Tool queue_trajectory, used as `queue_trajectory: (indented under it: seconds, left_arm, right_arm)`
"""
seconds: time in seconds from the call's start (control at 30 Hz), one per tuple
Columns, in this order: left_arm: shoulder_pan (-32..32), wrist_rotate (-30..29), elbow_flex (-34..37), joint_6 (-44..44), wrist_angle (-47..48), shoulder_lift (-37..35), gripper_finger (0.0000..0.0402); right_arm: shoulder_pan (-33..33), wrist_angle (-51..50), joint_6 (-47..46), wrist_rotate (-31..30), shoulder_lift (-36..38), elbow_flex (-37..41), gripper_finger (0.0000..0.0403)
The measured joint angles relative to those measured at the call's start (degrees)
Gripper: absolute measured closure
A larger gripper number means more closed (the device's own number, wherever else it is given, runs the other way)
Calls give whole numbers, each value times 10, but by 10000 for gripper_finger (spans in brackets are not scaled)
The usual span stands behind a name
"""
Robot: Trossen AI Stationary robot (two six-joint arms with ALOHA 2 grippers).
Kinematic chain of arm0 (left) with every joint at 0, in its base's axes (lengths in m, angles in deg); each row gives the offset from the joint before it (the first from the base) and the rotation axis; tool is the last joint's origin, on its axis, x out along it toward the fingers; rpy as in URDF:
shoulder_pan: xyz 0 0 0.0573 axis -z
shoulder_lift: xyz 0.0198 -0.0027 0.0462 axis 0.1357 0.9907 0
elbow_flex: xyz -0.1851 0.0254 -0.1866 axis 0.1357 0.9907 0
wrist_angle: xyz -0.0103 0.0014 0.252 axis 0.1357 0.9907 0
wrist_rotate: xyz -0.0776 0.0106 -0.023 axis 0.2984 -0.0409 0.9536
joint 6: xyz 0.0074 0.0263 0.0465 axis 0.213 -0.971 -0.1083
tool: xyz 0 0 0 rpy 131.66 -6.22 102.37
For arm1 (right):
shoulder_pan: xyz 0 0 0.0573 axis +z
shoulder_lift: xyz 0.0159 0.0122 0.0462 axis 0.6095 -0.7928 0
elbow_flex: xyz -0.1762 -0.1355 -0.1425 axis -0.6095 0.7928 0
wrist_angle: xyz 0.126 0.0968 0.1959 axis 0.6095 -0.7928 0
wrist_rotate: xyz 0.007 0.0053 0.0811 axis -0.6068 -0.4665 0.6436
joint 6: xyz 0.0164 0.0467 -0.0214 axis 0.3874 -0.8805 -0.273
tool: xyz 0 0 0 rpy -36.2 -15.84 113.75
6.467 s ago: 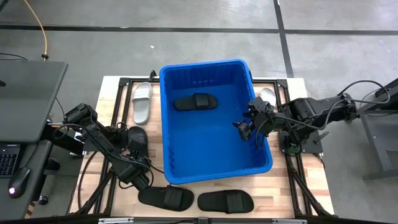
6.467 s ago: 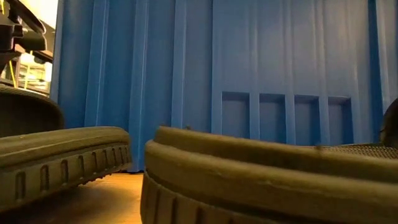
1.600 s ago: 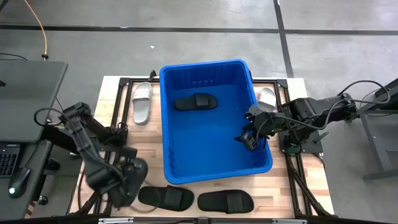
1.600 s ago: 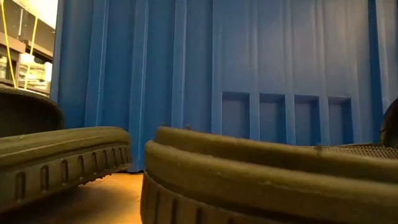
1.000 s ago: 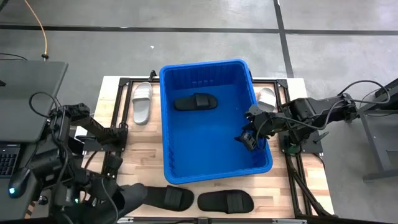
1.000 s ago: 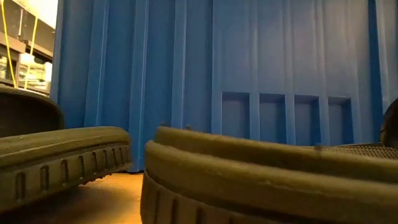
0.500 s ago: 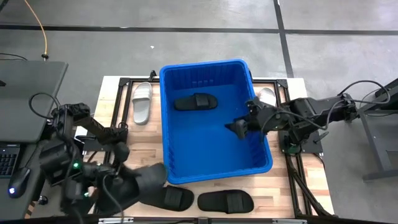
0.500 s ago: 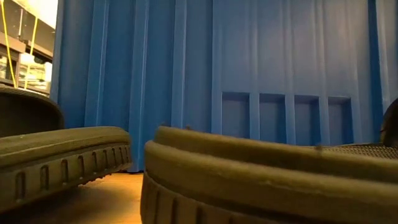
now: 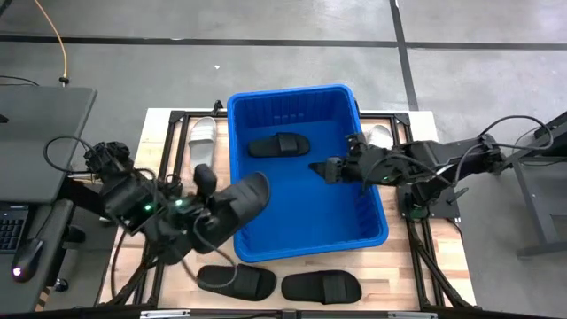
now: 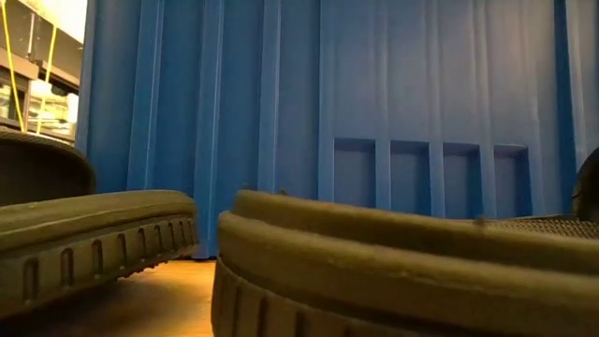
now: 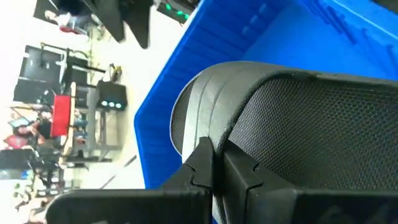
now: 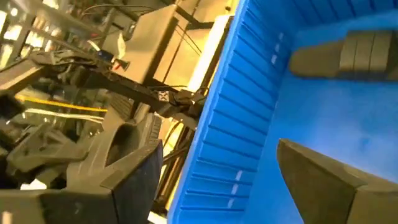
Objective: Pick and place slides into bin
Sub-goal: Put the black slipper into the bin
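The blue bin (image 9: 372, 232) stands mid-table with one black slide (image 9: 277, 144) lying inside near its far wall. My left gripper (image 9: 213, 217) is shut on another black slide (image 9: 239, 206), held up at the bin's left rim (image 9: 233, 168); the left wrist view shows that slide's mesh face (image 11: 311, 130). My right gripper (image 9: 321, 168) hangs open and empty above the bin, right of centre. Two black slides (image 9: 237, 281) (image 9: 321, 286) lie on their soles at the near edge. One white slide (image 9: 202, 144) lies left of the bin and another (image 9: 381, 136) right of it. My left gripper pinches the black slide's edge (image 11: 208, 140) between its two shut fingers, where the smooth curved band meets the mesh face. The fingers come from the table's left, slanting toward the bin. The slide is lifted clear and tilted, its free end (image 9: 257, 188) over the bin's left rim.
The low view is filled by the two near slides' soles (image 10: 94, 234) (image 10: 402, 271) with the bin's ribbed wall (image 10: 374, 112) behind. Black frame bars (image 9: 168, 120) edge the wooden tabletop. A dark desk (image 9: 35, 133) stands off the left side.
My left gripper, shut on the black slide, has swung up from the near left corner toward the far edge and right, bringing the slide up to the bin's left rim. My right gripper has moved left and toward the far wall above the bin, staying open.
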State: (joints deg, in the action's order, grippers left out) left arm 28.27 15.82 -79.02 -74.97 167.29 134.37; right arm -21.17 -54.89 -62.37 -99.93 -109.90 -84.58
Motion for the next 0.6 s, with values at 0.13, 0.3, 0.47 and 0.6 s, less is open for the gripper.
queue_trajectory:
  seconds: [0.13, 0.3, 0.47, 0.6]
  left_arm:
    - [-34, 27, 0, -119, -79, 0, 401]
    - [-69, 72, 0, -223, -145, 0, 401]
    - [-98, 75, 0, -246, -140, 0, 401]
    - [-111, 76, 0, -256, -139, 0, 401]
  right_arm:
    - [14, -5, -47, 27, -38, 0, 100]
    - [21, -27, -98, 100, -94, 0, 100]
    - [14, -34, -96, 218, -116, 0, 100]
    - [13, -18, -79, 219, -116, 0, 100]
